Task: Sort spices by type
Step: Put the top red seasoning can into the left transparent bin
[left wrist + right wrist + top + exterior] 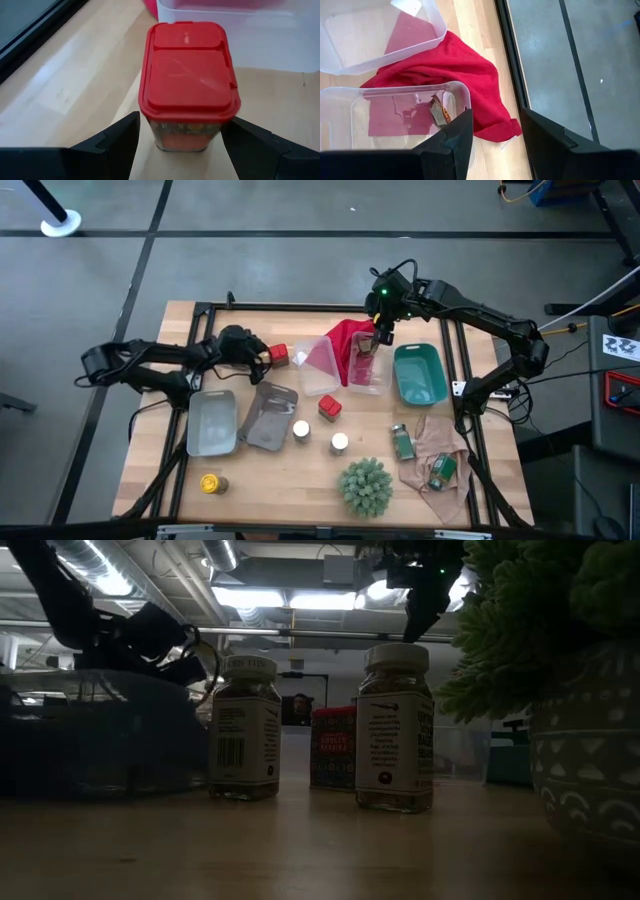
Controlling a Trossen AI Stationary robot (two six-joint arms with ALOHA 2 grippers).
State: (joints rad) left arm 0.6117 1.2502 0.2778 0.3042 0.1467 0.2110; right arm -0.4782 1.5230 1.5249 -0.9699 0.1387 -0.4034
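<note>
left hand [182, 137]: spread wide, fingers either side of red tin [278, 355], far left of tabletop [300, 480]
right hand [495, 135]: part-open, empty, above clear bin [395, 117] on red cloth [465, 70]

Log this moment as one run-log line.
left gripper: open, straddling red tin | right gripper: open, empty, above clear bin on red cloth

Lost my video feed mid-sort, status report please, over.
Left gripper open, straddling red tin, not clamped. Right gripper open, empty, over clear bin on red cloth. Nothing blocking the tin.
</note>
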